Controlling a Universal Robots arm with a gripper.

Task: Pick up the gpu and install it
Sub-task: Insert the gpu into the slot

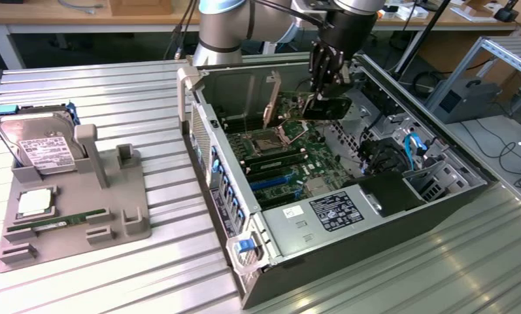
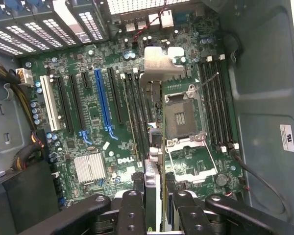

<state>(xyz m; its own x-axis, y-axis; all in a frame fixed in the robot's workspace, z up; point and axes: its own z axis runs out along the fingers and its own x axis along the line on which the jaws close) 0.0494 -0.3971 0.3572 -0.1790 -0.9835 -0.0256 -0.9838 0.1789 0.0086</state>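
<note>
The gpu (image 1: pixel 327 108) hung in the upper middle of the exterior view, inside the open computer case (image 1: pixel 374 261) and above the motherboard (image 1: pixel 282 154); it appeared to be clear of the board, though the gap could not be judged closely. In the wrist view it showed edge-on, a thin green card edge leading out to the silver end bracket (image 2: pixel 159 63). It lay over the strip of board between the long black slots and the CPU socket (image 2: pixel 181 117).

The gripper (image 1: pixel 324 88) had it pinched. The fingers (image 2: pixel 132 213) stood at a middling width on either side of the card, closed onto its two faces.

The card looked light and stiff, so its weight should trouble nothing. It also looked fragile, with a thin board, small soldered parts and a bare connector edge that ought not to be touched or knocked. The black cooler block and the board beside it seemed the soundest places to hold. Smooth faces in a two-finger pinch might let it pivot, and an off-square push into a slot could bend it.

Further along the board ran the blue slot (image 2: pixel 102 100) and the white slot (image 2: pixel 50 105). In the exterior view's left, well apart from the case, a grey holder (image 1: pixel 112 216) on the table (image 1: pixel 112 85) carried the hard drive (image 1: pixel 42 147) and the memory stick (image 1: pixel 55 222).
</note>
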